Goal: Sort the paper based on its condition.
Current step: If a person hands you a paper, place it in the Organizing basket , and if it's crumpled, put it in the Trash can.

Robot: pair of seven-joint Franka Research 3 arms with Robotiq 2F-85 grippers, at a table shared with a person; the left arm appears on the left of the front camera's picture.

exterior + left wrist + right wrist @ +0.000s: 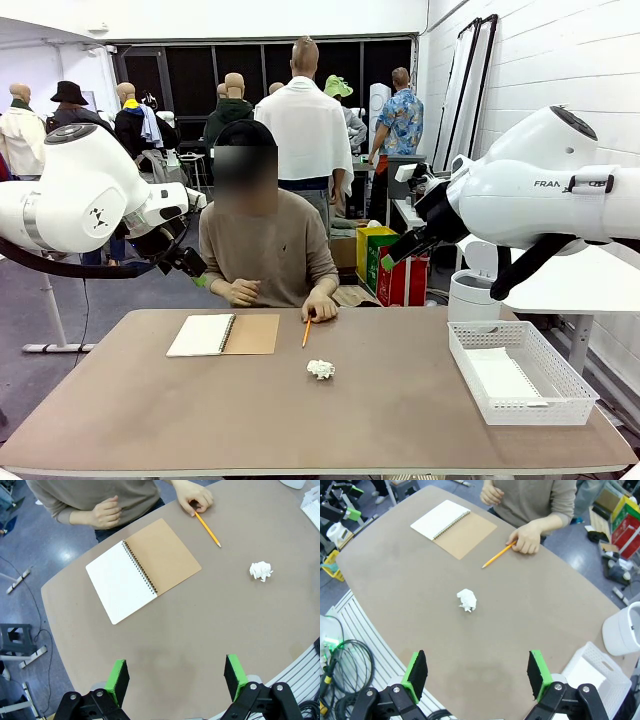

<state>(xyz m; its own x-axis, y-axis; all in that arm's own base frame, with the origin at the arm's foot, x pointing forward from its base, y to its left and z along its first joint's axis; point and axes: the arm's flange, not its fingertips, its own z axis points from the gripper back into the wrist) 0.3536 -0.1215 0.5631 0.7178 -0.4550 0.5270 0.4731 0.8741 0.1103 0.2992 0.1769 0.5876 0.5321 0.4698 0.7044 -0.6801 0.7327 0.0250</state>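
A crumpled ball of paper point(321, 370) lies near the middle of the table, also seen in the left wrist view point(261, 571) and the right wrist view point(467, 600). A flat white sheet point(505, 378) lies inside the white mesh basket point(560, 380). My left gripper point(176, 677) hangs open high above the table's near side, well away from the ball. My right gripper point(476, 672) is open too, above the table short of the ball, with nothing between its fingers. In the front view both grippers point(190, 262) point(397, 252) are raised at either side of the person.
An open spiral notebook point(222, 334) with a brown cover lies at the far left of the table. The person's hand point(320, 308) rests at the end of a yellow pencil point(306, 332). A white bin point(470, 295) stands beyond the basket.
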